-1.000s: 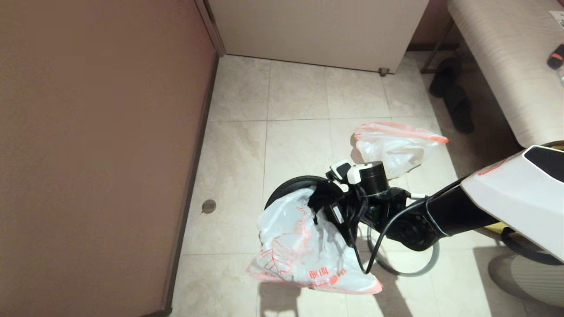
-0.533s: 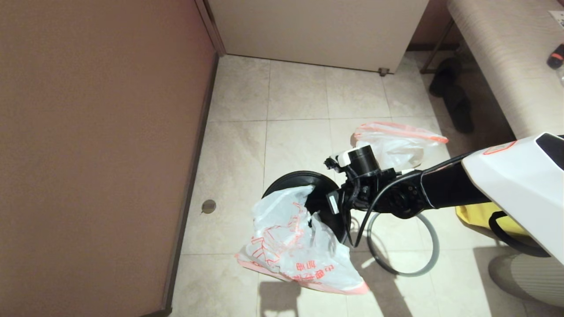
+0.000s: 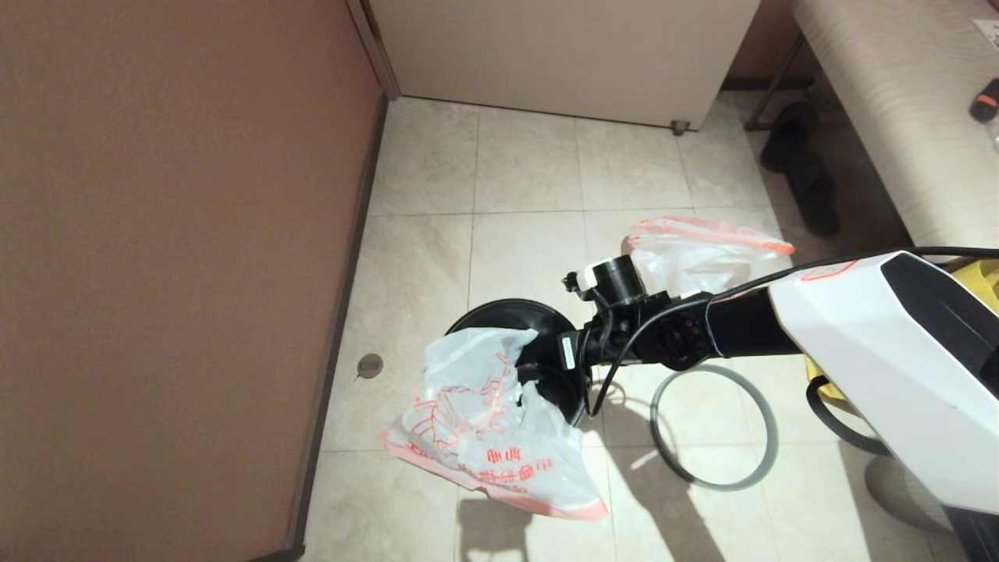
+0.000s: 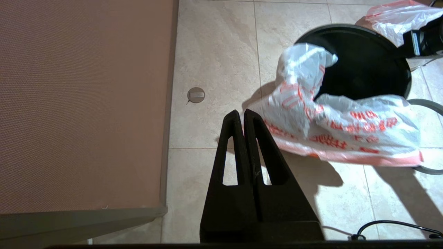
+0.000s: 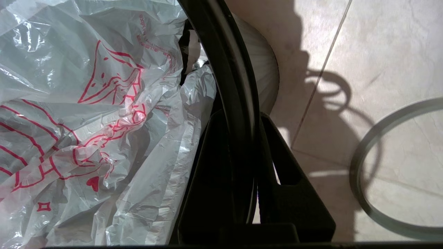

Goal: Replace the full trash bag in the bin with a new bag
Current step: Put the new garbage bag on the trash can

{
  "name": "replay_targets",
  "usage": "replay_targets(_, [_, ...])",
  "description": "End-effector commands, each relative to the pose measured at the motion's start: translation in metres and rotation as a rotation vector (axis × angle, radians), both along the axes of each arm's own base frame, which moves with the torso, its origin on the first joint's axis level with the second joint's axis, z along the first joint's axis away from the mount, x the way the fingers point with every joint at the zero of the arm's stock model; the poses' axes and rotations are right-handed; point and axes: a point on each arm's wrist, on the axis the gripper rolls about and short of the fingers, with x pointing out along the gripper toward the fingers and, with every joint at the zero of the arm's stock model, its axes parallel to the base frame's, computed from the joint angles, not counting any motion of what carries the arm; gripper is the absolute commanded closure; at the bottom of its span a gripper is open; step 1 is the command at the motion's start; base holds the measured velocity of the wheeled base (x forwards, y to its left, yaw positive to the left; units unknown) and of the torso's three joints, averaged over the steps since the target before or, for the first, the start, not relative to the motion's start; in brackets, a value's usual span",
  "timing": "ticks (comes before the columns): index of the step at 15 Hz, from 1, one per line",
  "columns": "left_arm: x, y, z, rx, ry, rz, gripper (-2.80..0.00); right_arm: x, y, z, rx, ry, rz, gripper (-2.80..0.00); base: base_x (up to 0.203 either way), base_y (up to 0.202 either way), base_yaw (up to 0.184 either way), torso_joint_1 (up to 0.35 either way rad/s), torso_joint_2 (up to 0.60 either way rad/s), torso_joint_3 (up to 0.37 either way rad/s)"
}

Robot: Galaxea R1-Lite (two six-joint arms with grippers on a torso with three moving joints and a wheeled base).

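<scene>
The bin (image 3: pixel 499 315) is black and round, tipped on the tile floor, with my right gripper (image 3: pixel 549 373) shut on its rim (image 5: pixel 231 72). The new bag (image 3: pixel 476 421), white with red cartoon print, hangs half out of the bin's mouth and drapes toward me (image 5: pixel 86 121). The full trash bag (image 3: pixel 698 257) lies bunched on the floor beyond the right arm. In the left wrist view my left gripper (image 4: pixel 242 114) hangs shut and empty above the floor, just left of the new bag (image 4: pixel 339 121) and the bin (image 4: pixel 363 62).
The grey rim ring (image 3: pixel 775 437) lies flat on the tiles right of the bin. A brown wall (image 3: pixel 172 273) runs along the left, a white cabinet (image 3: pixel 562 55) at the back. Black shoes (image 3: pixel 804 172) and a bench (image 3: pixel 897 117) stand far right, a yellow bag (image 3: pixel 982 273) behind the arm.
My right arm has swung left, carrying the bin and the hanging new bag leftward across the floor. The grey ring and the full trash bag have stayed put.
</scene>
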Motion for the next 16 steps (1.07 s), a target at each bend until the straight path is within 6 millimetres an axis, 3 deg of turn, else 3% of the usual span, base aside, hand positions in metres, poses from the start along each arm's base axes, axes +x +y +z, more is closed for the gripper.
replay_targets(1, [0.0,0.0,0.0,-0.001,0.001,0.001,0.0,0.017,-0.004,-0.001,0.042,-0.014,0.011,0.0,0.0,0.0,0.0,0.0,0.0,0.0])
replay_targets(5, [0.0,0.0,0.0,-0.001,0.001,0.001,0.0,0.031,-0.001,0.0,0.037,-0.064,0.07,0.0,0.0,0.0,0.0,0.0,0.0,0.0])
replay_targets(8, [0.0,0.0,0.0,-0.001,0.001,0.001,0.0,0.045,-0.013,-0.005,0.075,-0.062,0.055,0.0,0.0,0.0,0.0,0.0,0.0,0.0])
replay_targets(11, [0.0,0.0,0.0,-0.001,0.001,0.001,0.0,0.044,-0.016,0.017,0.139,-0.114,0.048,0.0,0.0,0.0,0.0,0.0,0.0,0.0])
replay_targets(13, [0.0,0.0,0.0,-0.001,0.001,0.001,0.0,0.047,-0.023,0.019,0.136,-0.123,0.036,0.0,0.0,0.0,0.0,0.0,0.0,0.0])
replay_targets(16, [0.0,0.0,0.0,-0.001,0.001,0.001,0.0,0.039,-0.028,0.037,0.137,-0.121,0.031,0.0,0.0,0.0,0.0,0.0,0.0,0.0])
